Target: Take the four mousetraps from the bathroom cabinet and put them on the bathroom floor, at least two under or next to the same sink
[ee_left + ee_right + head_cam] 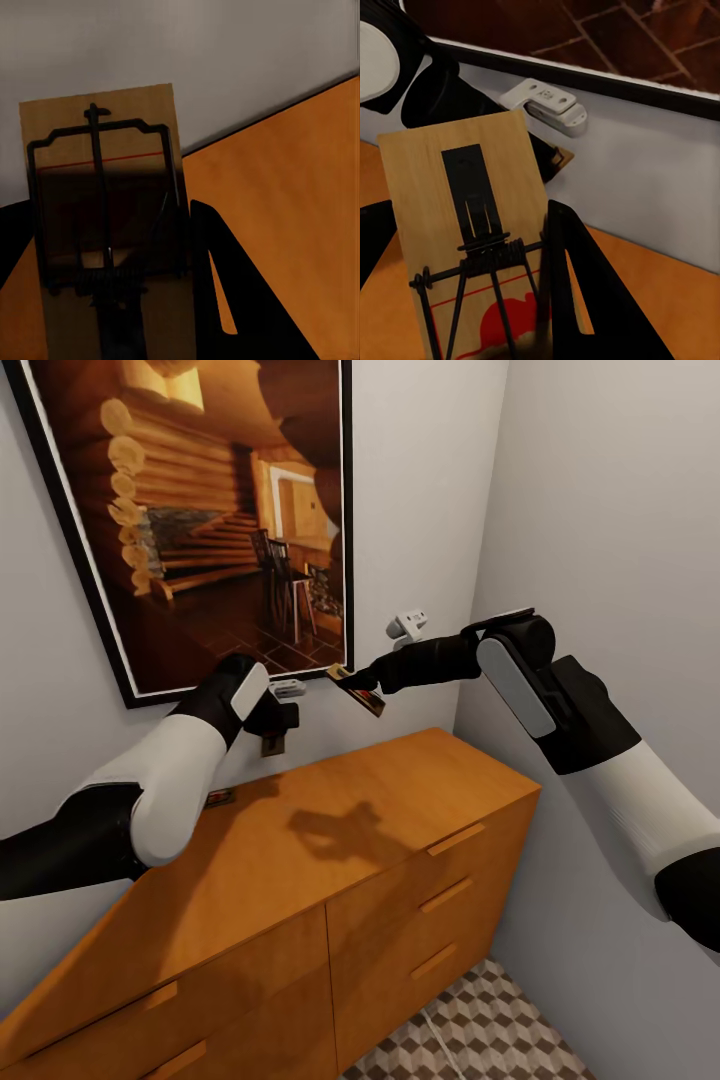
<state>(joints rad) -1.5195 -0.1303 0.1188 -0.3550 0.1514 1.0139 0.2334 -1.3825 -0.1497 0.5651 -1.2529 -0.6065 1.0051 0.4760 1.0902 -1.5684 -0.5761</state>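
Currently we hold two mousetraps above the cabinet [300, 860]: left end effector [275, 732] pinching a tan board [105, 225], right end effector [362, 688] pinching another [472, 225], black wire, red mark.

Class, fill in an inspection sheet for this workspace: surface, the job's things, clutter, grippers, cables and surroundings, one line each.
Surface: flat top of the low orange-brown wooden cabinet, drawers shut.
Job's things: one tan wooden mousetrap in the left gripper; a second mousetrap, with a red mark, in the right gripper; a third small flat trap lies on the cabinet top near the wall.
Clutter: nothing seen.
Grippers: both shut on traps, held above the cabinet.
Cables: a pale cord on the cube-patterned tiled floor.
Surroundings: grey wall with a large black-framed picture of a log interior; small white wall fixture; corner wall at the right.
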